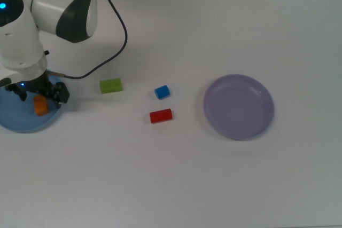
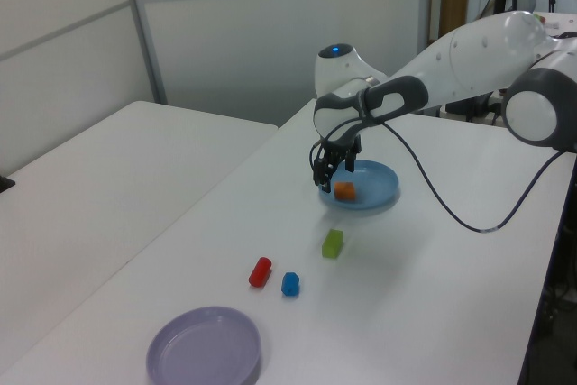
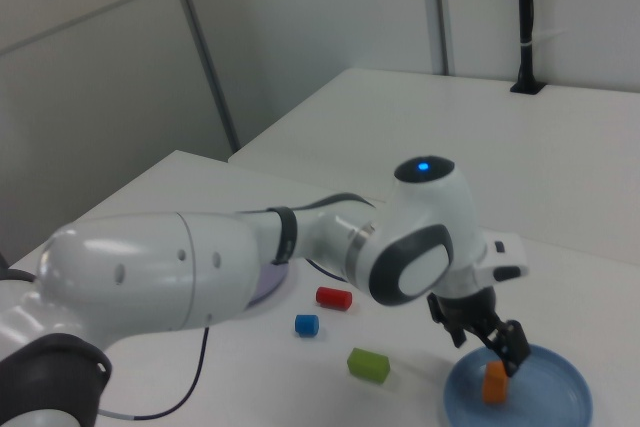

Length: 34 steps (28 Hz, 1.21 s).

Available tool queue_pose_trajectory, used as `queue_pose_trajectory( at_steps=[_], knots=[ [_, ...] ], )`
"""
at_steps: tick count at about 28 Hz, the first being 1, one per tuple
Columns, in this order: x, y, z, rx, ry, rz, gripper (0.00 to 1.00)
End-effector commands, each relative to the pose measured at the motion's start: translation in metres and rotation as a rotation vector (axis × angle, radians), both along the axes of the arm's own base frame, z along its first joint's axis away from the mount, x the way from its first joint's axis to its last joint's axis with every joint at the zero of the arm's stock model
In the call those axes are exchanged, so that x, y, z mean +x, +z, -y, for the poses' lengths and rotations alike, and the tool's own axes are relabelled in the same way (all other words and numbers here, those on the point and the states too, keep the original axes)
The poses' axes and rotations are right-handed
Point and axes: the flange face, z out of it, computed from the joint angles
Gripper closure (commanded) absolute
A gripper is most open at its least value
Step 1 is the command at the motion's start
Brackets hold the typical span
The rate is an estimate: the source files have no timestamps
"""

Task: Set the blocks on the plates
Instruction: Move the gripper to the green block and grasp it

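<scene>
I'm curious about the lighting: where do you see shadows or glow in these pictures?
Top view: even light, with a faint shadow beside the green block. Left view: a soft shadow under the lavender plate. Right view: a blue lamp glows on the arm, and the white walls look flat.
</scene>
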Motion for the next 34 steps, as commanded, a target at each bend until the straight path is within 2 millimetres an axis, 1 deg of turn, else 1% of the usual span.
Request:
queue_pose_trajectory(
  at_steps=[1, 4, 5, 6, 9, 10, 12, 14, 15, 19, 20, 23, 26, 28, 31, 32, 33, 34],
  knots=[
    [-0.008, 0.026, -0.049, 0.063, 0.036, -0.057, 0.0],
    [-0.014, 0.026, -0.07, 0.087, 0.069, -0.104, 0.0],
    [-0.019, 0.027, -0.086, 0.096, 0.091, -0.112, 0.0],
    [-0.022, 0.026, -0.094, 0.099, 0.104, -0.118, 0.0],
    [-0.033, 0.023, -0.112, 0.104, 0.129, -0.138, 0.0],
    [-0.038, 0.02, -0.125, 0.105, 0.152, -0.151, 0.0],
    [-0.041, 0.013, -0.139, 0.103, 0.176, -0.169, 0.0],
    [-0.043, 0.006, -0.148, 0.098, 0.193, -0.185, 0.0],
    [-0.046, -0.005, -0.154, 0.081, 0.215, -0.206, 0.0],
    [-0.054, -0.029, -0.173, 0.031, 0.28, -0.222, 0.0],
    [-0.055, -0.034, -0.176, 0.025, 0.291, -0.22, 0.0],
    [-0.052, -0.044, -0.174, 0.008, 0.307, -0.221, 0.0],
    [-0.046, -0.044, -0.17, -0.001, 0.325, -0.218, 0.0],
    [-0.046, -0.047, -0.167, -0.002, 0.34, -0.224, 0.01],
    [-0.046, -0.048, -0.162, -0.002, 0.351, -0.228, 0.17],
    [-0.046, -0.048, -0.16, -0.003, 0.356, -0.229, 0.18],
    [-0.046, -0.047, -0.16, -0.003, 0.356, -0.228, 0.17],
    [-0.046, -0.047, -0.16, -0.003, 0.356, -0.227, 0.13]
  ],
)
